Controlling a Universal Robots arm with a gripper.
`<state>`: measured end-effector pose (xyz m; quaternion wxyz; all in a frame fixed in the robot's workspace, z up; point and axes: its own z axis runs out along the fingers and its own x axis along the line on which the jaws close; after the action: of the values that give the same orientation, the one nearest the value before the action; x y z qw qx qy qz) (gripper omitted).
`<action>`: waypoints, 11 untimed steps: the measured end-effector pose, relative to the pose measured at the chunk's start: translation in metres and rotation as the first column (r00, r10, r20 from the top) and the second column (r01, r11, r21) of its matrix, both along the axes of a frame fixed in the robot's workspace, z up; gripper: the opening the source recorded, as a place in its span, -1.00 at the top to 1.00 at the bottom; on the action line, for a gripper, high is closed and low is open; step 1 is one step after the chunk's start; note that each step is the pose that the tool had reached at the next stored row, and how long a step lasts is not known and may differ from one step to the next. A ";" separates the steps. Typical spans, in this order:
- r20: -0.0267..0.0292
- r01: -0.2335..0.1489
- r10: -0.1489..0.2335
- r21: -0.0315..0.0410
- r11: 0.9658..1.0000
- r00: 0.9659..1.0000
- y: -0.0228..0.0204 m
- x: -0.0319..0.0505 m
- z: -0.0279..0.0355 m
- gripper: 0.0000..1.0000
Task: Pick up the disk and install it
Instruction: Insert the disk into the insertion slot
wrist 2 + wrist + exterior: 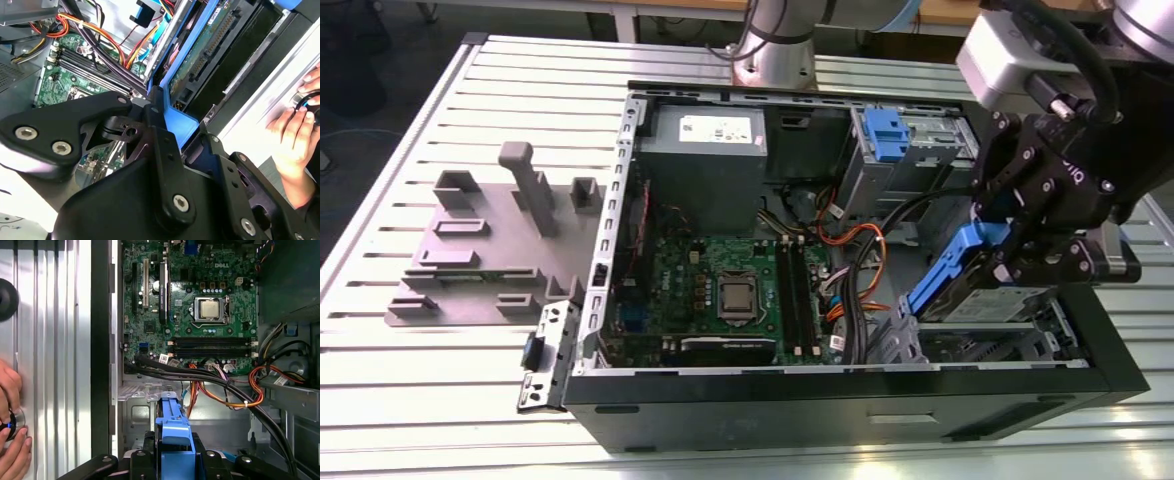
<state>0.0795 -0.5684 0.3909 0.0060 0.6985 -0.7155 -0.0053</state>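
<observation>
The disk (958, 283) hangs tilted on edge above the open bay (987, 345) in the computer case's corner at the exterior view's right. Its blue side rail faces the motherboard. My gripper (1010, 262) is shut on the disk, black fingers clamped on the blue rail's end. In the second wrist view the disk (200, 57) shows its green circuit underside and connector, with the gripper (176, 120) pinching the blue frame. The first wrist view has the blue rail (173, 432) end-on between the gripper (173, 452) fingers, over the bare metal bay floor.
The open black case (854, 385) holds a motherboard (720, 290), a grey power supply box (707, 150), an upright blue latch (887, 135) and orange and black cables (854, 255). A grey fixture (480, 245) lies on the slatted table. A person's hand (295, 135) rests beside the case.
</observation>
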 end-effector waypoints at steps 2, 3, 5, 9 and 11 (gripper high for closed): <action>0.000 0.000 0.000 0.000 1.000 1.000 0.0000 0.0000 -0.0014 0.27; 0.000 0.000 0.000 0.000 1.000 1.000 0.0000 0.0000 -0.0021 0.27; 0.000 0.000 0.000 0.000 1.000 1.000 0.0000 0.0000 -0.0035 0.27; 0.000 0.000 0.000 0.000 1.000 1.000 0.0000 0.0000 -0.0063 0.27; 0.000 0.000 0.000 0.000 1.000 1.000 0.0000 0.0000 -0.0076 0.27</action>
<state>0.0795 -0.5684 0.3833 0.0061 0.6985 -0.7156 -0.0053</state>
